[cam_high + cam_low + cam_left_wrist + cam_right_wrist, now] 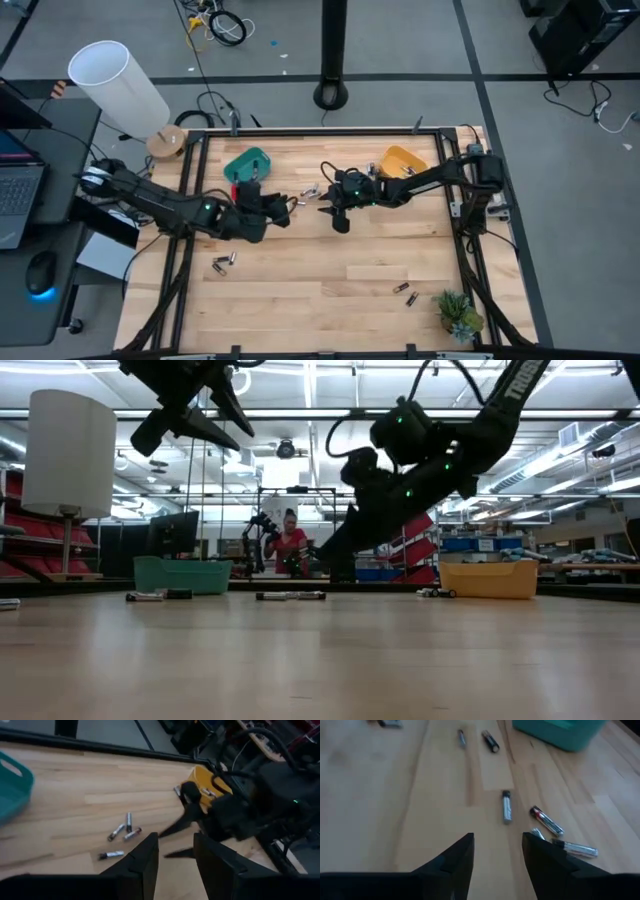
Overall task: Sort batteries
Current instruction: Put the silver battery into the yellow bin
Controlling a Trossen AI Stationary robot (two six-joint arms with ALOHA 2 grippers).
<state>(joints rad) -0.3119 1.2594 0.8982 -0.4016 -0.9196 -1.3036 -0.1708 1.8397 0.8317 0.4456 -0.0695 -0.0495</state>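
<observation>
Presently, the scene is set out line by line.

Table: a pale wooden top [320,290] inside a dark frame is seen from above, with both arms reaching in toward its middle.

Left gripper: the left gripper [288,208] is held near the table's centre, just beside the teal bin. In its wrist view its two dark fingers [145,862] are parted by a narrow gap, and nothing is seen between them.

Right gripper: the right gripper [331,209] is held above the table a little to the right of the left one, the two facing each other. In its wrist view the fingers [457,860] are spread apart with bare wood between them; nothing is gripped.

Batteries, middle cluster: a small group of batteries [310,192] is scattered between the two grippers; four of them [122,831] are shown lying flat in the left wrist view.

Batteries, near edge left: three are laid well apart from the cluster, toward the table's front left.

Batteries, near edge right: two more [405,293] are laid toward the front right, near the small plant [457,312].

Teal bin: the teal bin [248,164] is placed at the far side, left of centre.

Orange bin: the orange bin [402,160] is placed at the far side, right of centre; a few batteries lie in it.

Lamp: a white-shaded lamp [118,85] is stood at the table's far left corner.

Room: a person in red [290,543] is seen far behind the table in the low view.
</observation>
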